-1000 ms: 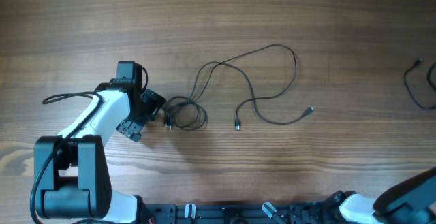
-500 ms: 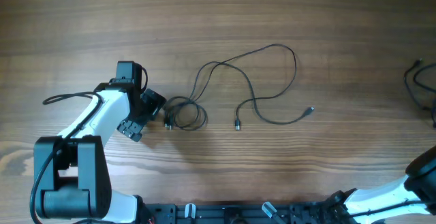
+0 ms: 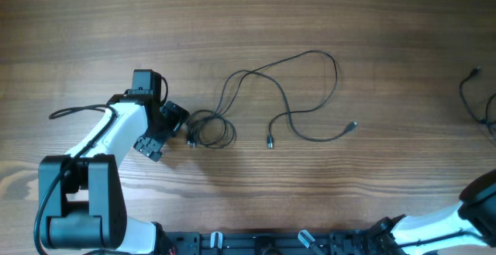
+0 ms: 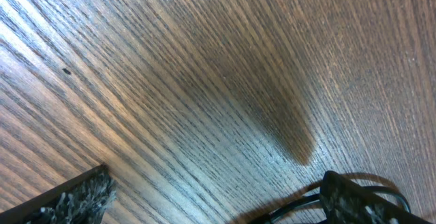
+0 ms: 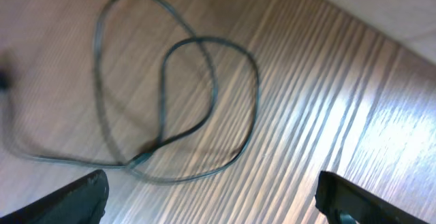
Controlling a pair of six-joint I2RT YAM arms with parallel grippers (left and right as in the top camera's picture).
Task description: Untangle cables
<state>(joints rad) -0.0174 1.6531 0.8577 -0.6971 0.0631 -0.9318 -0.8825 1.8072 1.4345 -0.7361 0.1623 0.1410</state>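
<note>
Where the cable point(image 3: 195, 133) coils, the left gripper point(image 3: 169, 133) sits just beside it.

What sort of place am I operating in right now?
Probably a robot lab bench: a wood-grain table, a left arm and right arm mounted at its near edge, thin black cables lying loose.
</note>
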